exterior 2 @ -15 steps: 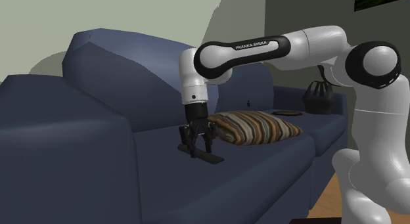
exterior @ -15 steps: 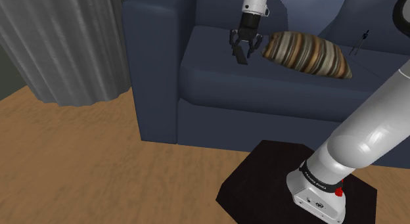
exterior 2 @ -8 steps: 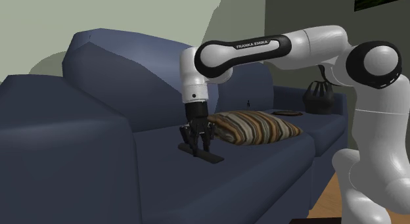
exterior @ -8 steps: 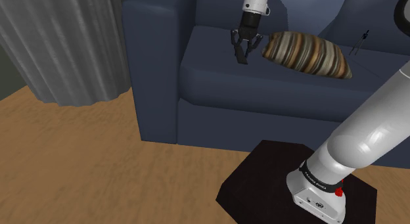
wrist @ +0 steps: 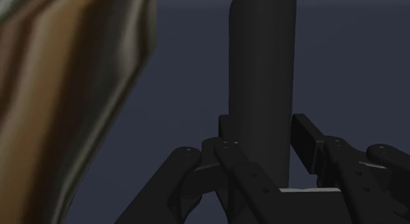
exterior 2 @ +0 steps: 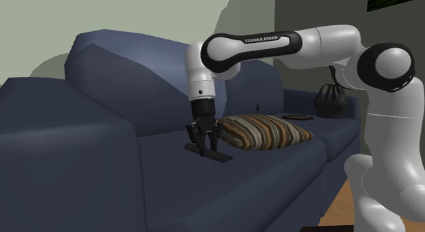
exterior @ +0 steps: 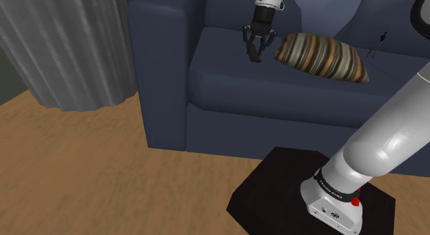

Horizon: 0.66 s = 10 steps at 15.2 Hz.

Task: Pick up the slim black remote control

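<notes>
The slim black remote (exterior 2: 218,156) hangs clasped in my gripper (exterior 2: 204,149), just above the dark blue sofa seat (exterior 2: 252,179). In the wrist view the remote (wrist: 261,78) runs straight out from between the two black fingers (wrist: 307,138), which press on both its sides; the gripper (wrist: 263,142) is shut on it. In the shoulder view the gripper (exterior: 256,54) hovers over the seat cushion (exterior: 227,68), close beside the striped cushion's end.
A brown striped cushion (exterior: 320,56) (exterior 2: 262,130) lies on the seat right beside the gripper. The sofa's arm (exterior: 162,68) rises on the shoulder view's left, with a grey curtain (exterior: 69,47) beyond. A black bag-like thing (exterior 2: 329,99) sits on the far seat.
The gripper has closed on the remote and risen a little, carrying it up off the seat. The cushion has not moved.
</notes>
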### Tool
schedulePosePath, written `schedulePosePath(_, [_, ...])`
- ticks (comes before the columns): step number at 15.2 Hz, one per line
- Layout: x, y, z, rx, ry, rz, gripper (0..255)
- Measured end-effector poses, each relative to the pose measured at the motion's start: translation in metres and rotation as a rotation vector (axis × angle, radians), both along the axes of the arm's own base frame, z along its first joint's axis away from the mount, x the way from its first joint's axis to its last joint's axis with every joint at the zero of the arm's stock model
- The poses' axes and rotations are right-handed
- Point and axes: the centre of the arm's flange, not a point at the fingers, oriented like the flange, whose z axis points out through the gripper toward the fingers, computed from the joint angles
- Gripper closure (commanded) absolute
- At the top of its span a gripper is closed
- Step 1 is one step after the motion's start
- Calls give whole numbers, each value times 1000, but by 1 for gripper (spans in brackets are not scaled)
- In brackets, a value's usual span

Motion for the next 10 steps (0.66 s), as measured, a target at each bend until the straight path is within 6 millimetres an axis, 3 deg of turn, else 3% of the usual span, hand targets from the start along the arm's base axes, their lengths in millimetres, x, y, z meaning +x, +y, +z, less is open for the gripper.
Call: schedulePosePath(10, [0,0,50,0,0,0,255])
